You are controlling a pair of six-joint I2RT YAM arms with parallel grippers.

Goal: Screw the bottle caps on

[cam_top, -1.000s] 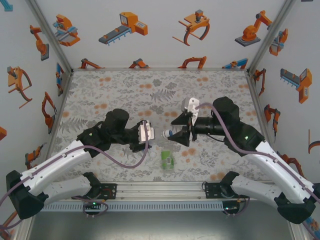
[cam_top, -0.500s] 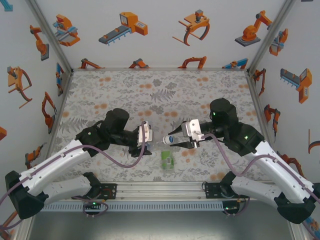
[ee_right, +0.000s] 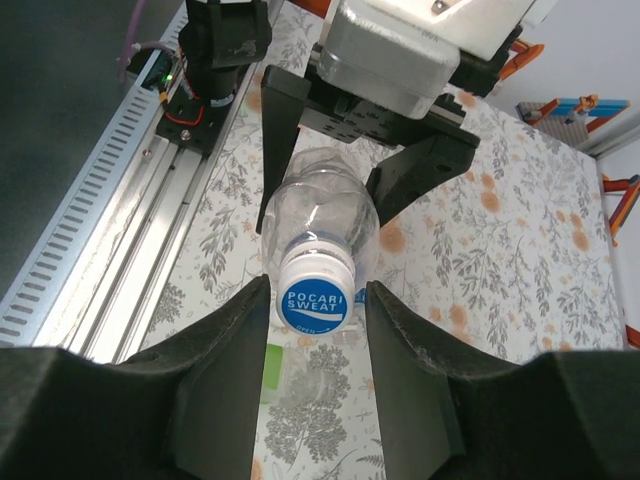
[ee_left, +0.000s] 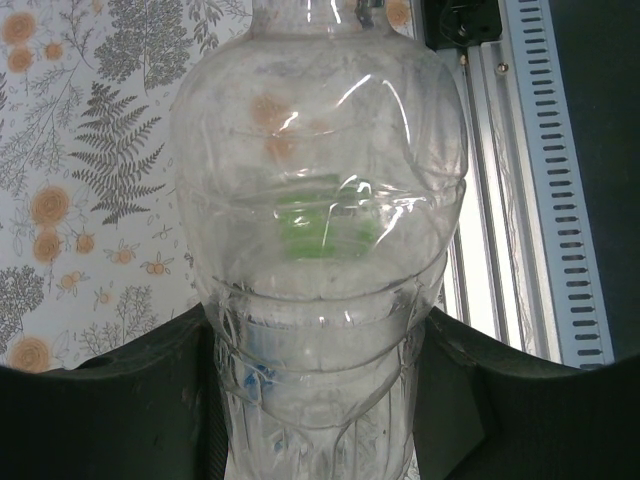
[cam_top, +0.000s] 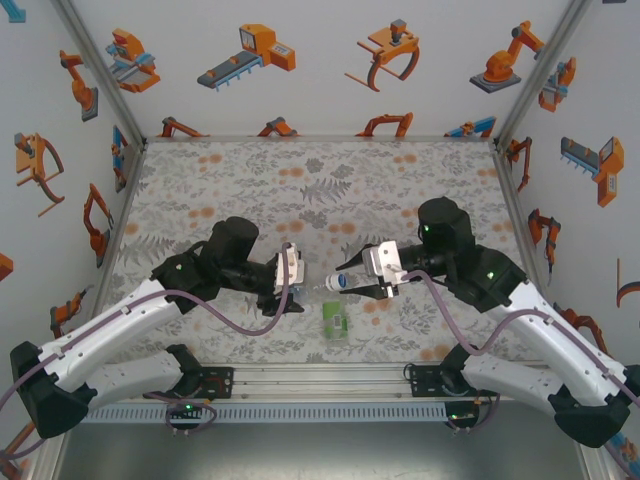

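My left gripper (cam_top: 292,284) is shut on the body of a clear bottle (ee_left: 320,200) with faint blue marks and holds it level above the table, neck toward the right arm. On the neck sits a white bottle cap (ee_right: 315,300) with a blue printed top. My right gripper (ee_right: 315,297) is closing around this cap, a finger (ee_right: 235,350) close on each side. From above, the cap (cam_top: 340,283) lies at the right gripper's (cam_top: 344,283) tips. A second bottle with a green label (cam_top: 335,320) lies on the table just below them.
The aluminium rail (cam_top: 320,380) with both arm bases runs along the near edge of the flower-patterned table (cam_top: 300,180). Printed walls close in the left, back and right sides. Open tabletop stretches behind both grippers.
The right gripper rolled over, moved a little toward the near table edge onto the cap, and its jaws narrowed around it. The left gripper kept holding the bottle in place.
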